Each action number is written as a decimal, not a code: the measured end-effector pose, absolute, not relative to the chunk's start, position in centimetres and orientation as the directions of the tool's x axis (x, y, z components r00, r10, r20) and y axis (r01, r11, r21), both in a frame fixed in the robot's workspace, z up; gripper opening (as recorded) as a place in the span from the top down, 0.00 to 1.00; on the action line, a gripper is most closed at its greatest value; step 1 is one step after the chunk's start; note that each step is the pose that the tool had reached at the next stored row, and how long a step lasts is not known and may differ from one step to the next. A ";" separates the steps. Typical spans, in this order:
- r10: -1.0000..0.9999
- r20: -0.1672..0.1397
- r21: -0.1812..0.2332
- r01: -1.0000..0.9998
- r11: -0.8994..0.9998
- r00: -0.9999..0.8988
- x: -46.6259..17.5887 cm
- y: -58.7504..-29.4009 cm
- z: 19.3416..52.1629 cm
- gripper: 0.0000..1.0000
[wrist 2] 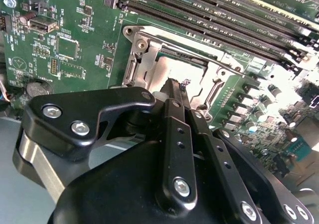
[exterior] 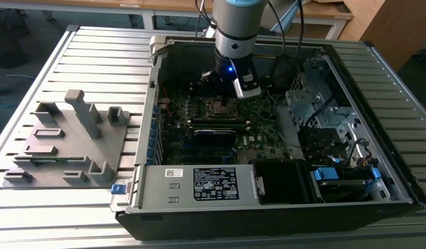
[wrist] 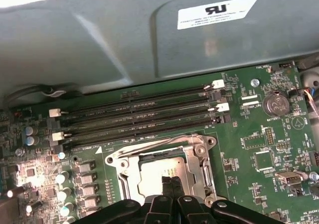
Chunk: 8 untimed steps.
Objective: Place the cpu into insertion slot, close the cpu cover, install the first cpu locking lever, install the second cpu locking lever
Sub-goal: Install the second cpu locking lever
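Observation:
The open computer case [exterior: 157, 46] lies on a slatted table, and my arm reaches down into it over the motherboard [exterior: 258, 140]. The insertion slot [exterior: 220, 107] sits near the board's middle. In both wrist views the cpu [wrist: 152, 174] [wrist 2: 160, 73] lies in the slot with its dull silver top showing. The cpu cover [wrist: 202, 159] [wrist 2: 142, 59] lies flat as a silver frame around it. My gripper [wrist: 170, 180] [wrist 2: 175, 84] is shut, its black fingertips pressed together with nothing between them, right over the cpu's top. A thin wire lever [wrist: 149, 143] runs along one side of the cover.
Long black memory slots [wrist: 134, 114] run beside the socket. A coin cell [wrist: 275, 104] sits on the board. A grey power supply [exterior: 206, 184] and a drive cage [exterior: 324, 111] crowd the case. A grey fixture plate [exterior: 67, 140] stands on the table at the exterior view's left.

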State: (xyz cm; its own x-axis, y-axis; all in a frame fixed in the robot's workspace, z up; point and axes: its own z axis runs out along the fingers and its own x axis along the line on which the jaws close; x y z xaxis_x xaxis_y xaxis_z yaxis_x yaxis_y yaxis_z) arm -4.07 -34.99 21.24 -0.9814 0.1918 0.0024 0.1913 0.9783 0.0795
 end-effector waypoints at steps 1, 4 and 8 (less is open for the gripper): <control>0.192 0.002 0.080 0.191 0.978 -0.981 -4.1 -35.0 21.2 0.90; 0.191 0.002 0.079 0.191 0.978 -0.982 -4.1 -35.0 21.2 0.90; 0.191 0.002 0.079 0.191 0.978 -0.982 -4.1 -35.0 21.3 0.90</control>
